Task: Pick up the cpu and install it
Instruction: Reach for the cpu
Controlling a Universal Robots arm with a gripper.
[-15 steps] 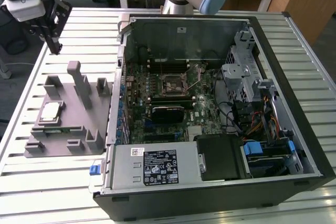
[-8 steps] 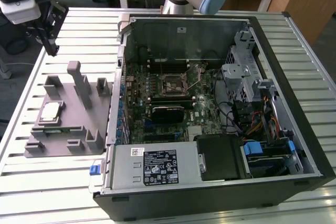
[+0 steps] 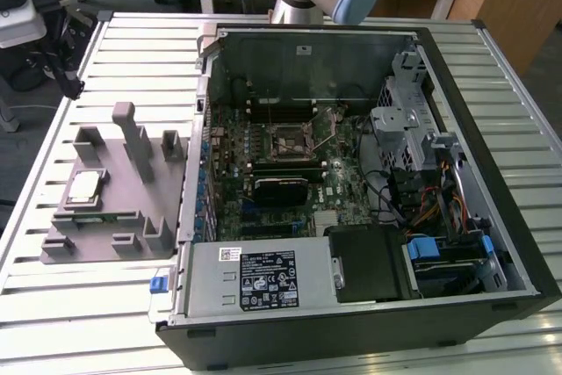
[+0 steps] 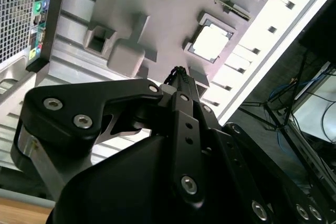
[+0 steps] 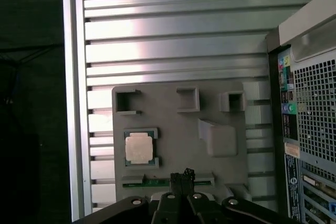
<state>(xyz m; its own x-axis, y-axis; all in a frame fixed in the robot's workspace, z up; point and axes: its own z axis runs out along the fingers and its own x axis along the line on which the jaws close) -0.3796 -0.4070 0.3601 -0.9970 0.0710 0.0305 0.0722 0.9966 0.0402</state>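
**Thing:** small flat square silvery-topped cpu (image 3: 85, 184) lies flat in recess of grey moulded plastic fixture tray (image 3: 132, 204). Tray rests on slatted aluminium table (image 3: 97, 305). In exterior view, cpu at 9 o'clock from open black computer case (image 3: 500, 217).

**Handling (judged):** light, rigid, smooth top likely slippery, underside fragile. Best taken by two opposite thin edges and kept level.

**Arm:** black two-finger gripper (image 5: 182, 176) hangs above tray, aimed downward, near cpu but apart from it. Tips pressed together, grasping nothing.

**Target:** square black motherboard socket (image 3: 294, 140) mid-case, at 3 o'clock from cpu.
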